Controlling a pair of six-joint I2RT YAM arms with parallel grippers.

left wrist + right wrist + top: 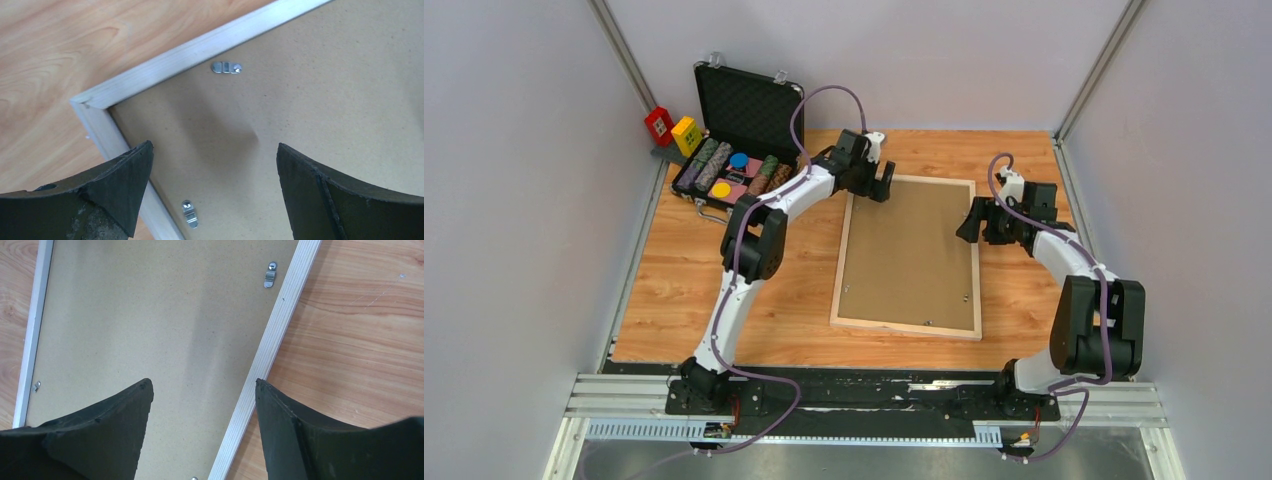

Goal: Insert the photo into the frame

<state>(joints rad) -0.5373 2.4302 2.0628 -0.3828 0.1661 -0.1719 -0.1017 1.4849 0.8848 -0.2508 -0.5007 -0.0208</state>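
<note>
L. gripper (214,150): jaws spread as wide as they go, nothing between them. We see it poised over the far-left corner of the frame (190,50), w/ one finger above the corner rail and the other above the brown backing board (325,100). R. gripper (202,385): jaws parted wide, somewhat less than the L., likewise holding nothing. Its fingers straddle the frame's right rail toward the far end, one over the board and one over the table (360,355). Whether either gripper touches the frame we cannot tell. The frame lies flat, back side up, mid-table between the two arms, its long sides running away from the bases and slightly skewed. The board sits inside the pale rails, w/ small metal clips (226,67) on it near the edges. Where the photo lies we cannot tell. Far-left corner of the table: an open black case (749,105) holding chips (729,170), w/ a red block (659,124) and a yellow block (686,133) just beside it.
</note>
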